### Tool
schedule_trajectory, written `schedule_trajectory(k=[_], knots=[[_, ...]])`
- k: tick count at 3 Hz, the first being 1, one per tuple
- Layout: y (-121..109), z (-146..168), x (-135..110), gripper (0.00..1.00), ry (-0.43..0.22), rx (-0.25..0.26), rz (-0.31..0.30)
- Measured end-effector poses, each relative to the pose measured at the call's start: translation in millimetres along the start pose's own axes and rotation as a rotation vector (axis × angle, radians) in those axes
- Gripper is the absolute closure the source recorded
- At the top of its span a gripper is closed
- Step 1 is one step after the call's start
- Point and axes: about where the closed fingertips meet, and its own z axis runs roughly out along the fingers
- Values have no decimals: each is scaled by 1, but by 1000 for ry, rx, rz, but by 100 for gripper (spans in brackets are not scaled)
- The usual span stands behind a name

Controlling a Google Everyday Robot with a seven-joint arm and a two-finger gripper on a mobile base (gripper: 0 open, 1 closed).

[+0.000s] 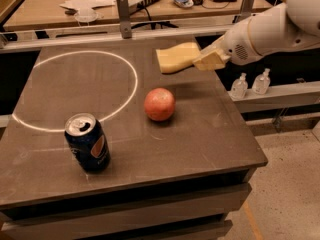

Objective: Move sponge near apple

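Note:
The pale yellow sponge (176, 57) hangs in the air above the back right of the dark table (215, 134), held at its right end. My gripper (206, 60) is shut on the sponge, reaching in from the right on the white arm (265, 31). The reddish-pink apple (159, 104) sits on the table below and slightly left of the sponge, apart from it.
A dark blue soda can (88, 142) stands open at the front left. A white chalk circle (80, 89) marks the table's left half. A metal rail (125, 31) runs behind the table. Two small bottles (250, 84) stand on a shelf at the right.

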Motion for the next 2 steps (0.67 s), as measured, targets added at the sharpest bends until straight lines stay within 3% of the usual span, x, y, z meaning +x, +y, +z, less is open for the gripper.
schedule_trajectory(k=[1,2], knots=[[3,-27,55,100,88,3,62],[5,-28,82,99,128,-7,93]])
